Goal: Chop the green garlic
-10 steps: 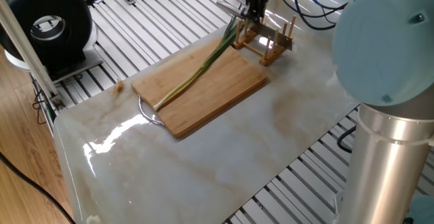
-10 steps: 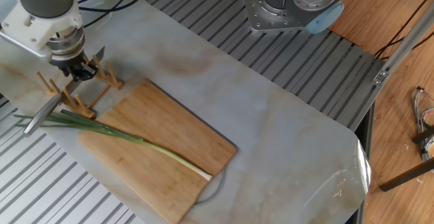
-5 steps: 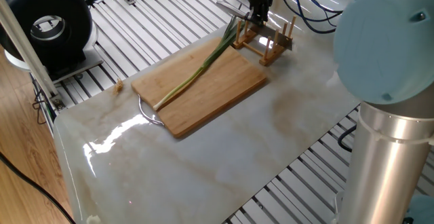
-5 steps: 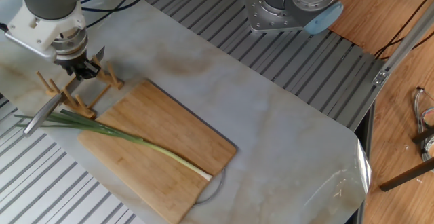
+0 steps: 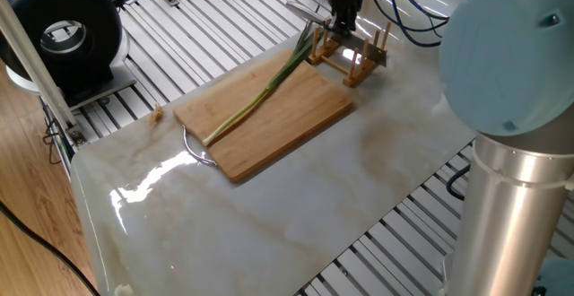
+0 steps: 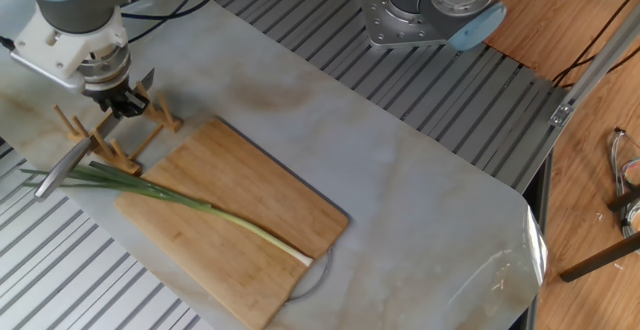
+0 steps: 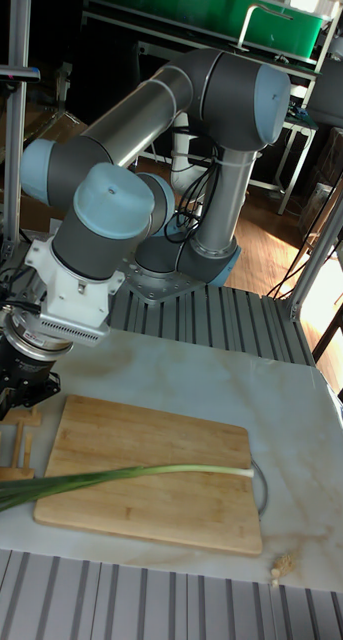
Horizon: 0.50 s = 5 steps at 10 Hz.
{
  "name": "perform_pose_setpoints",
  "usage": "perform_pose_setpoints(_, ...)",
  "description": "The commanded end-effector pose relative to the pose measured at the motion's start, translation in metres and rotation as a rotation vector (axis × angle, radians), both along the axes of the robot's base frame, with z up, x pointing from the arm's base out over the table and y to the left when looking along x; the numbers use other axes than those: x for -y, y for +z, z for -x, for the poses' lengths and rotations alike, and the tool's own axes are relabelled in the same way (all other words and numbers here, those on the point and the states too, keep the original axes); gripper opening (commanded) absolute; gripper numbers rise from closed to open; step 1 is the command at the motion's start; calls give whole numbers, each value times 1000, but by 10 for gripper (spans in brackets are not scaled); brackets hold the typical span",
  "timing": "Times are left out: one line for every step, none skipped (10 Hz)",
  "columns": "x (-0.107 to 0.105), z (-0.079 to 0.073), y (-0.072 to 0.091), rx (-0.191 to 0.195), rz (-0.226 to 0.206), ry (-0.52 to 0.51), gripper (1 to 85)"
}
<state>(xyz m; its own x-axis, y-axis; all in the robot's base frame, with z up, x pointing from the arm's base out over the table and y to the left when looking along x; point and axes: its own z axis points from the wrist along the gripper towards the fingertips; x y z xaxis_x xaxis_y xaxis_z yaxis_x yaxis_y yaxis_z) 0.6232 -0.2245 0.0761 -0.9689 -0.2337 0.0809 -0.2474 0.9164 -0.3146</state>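
- Green garlic [image 6: 190, 206] lies unsliced on the cutting board [image 6: 250, 200], running along it: the pale end sits near the board's handle end, and the dark leaves trail off the opposite edge toward the wooden peg rack [image 6: 100, 130].
- I see no cut along the stalk in any view, so I judge the chopping itself has not begun; every slice is left to do.
- My gripper [image 6: 118, 103] is down at the rack, just beside the board's far corner. A knife [image 6: 62, 168] rests in that rack, its long metal part sticking out past the leaves.
- Judging by this, I am at the tool-fetching step, not the cutting step.
- The fingers [image 5: 341, 22] are low among the pegs. I cannot tell how far apart they stand, or whether they have hold of the knife; the pegs and the wrist hide the tips in all three views.
- Relative to the fingers, the garlic's leafy end is near, just below the rack, while the pale end is well apart, across the length of the board.
- The surface [image 5: 296, 206] around the board shows a cut-off root end, but no slices.
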Motion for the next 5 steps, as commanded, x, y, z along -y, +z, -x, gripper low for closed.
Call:
perform_pose_setpoints(1,1,-7,-1,-3,-17,267)
perform_pose_setpoints(1,0,-11,5,-6,-15,267)
perform_pose_setpoints(3,1,-12,6,-5,-15,267)
perform_pose_setpoints(4,1,-12,7,0,-18,267)
perform_pose_setpoints(5,2,-13,9,4,-30,260)
